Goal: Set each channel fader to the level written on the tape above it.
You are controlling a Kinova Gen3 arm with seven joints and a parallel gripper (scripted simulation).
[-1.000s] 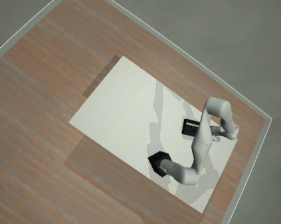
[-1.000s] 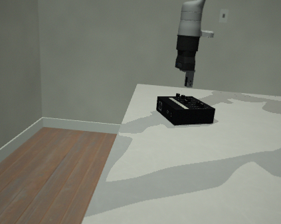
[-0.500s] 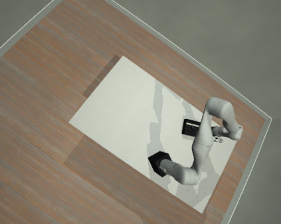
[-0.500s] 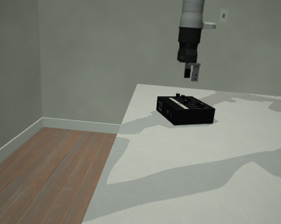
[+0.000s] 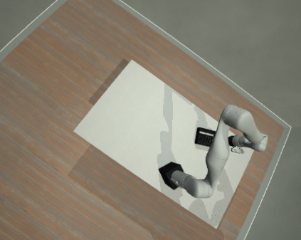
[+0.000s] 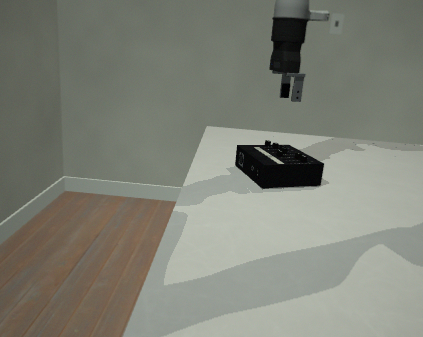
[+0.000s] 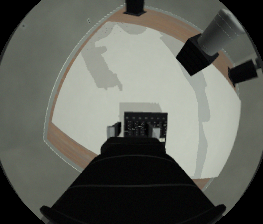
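Parallel-jaw end effector (image 6: 291, 88) (image 7: 133, 127), fully open and holding nothing, above the lighting desk (image 5: 201, 141) (image 6: 292, 175) (image 7: 146, 115), which rests on the pale worktop (image 5: 122, 108) (image 6: 266, 277) (image 7: 156, 60). Fader caps likely slide lightly; grip them low, centrally.

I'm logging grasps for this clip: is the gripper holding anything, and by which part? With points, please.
Nothing is held: the gripper (image 6: 291, 98) (image 7: 133, 127) is open, its fingers apart above the lighting desk (image 6: 292, 176) (image 7: 146, 116).
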